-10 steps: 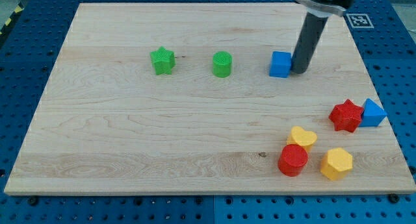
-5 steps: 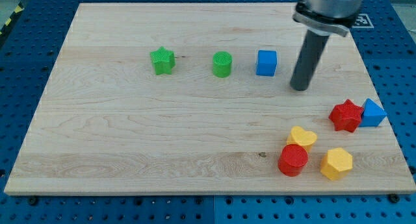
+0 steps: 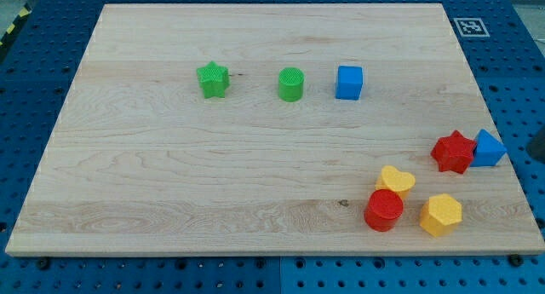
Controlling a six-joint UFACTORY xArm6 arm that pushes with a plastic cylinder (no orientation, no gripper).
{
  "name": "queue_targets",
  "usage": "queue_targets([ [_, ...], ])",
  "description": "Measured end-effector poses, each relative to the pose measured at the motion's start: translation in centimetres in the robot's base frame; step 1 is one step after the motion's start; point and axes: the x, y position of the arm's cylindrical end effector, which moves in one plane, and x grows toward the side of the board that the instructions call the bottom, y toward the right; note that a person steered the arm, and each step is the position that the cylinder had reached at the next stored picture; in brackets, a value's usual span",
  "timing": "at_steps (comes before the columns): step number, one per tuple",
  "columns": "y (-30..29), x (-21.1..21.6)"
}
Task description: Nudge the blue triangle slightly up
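Tip partly off-frame, blue triangle (image 3: 489,148) touching red star (image 3: 453,152)

Blue triangle (image 3: 489,147) flat at board's right edge (touching red star (image 3: 453,152))

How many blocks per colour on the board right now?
Green: 2, star, cylinder
Blue: 2, cube, triangle
Red: 2, star, cylinder
Yellow: 2, heart, hexagon
Total: 8
My tip is partly in view.
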Motion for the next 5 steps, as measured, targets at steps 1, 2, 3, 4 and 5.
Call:
queue_targets([
  [1,-0.8,2.6],
  [2,-3.2,1.8],
  [3,-3.2,1.4],
  [4,-4.2,1.4],
  [5,-6.0,1.4],
])
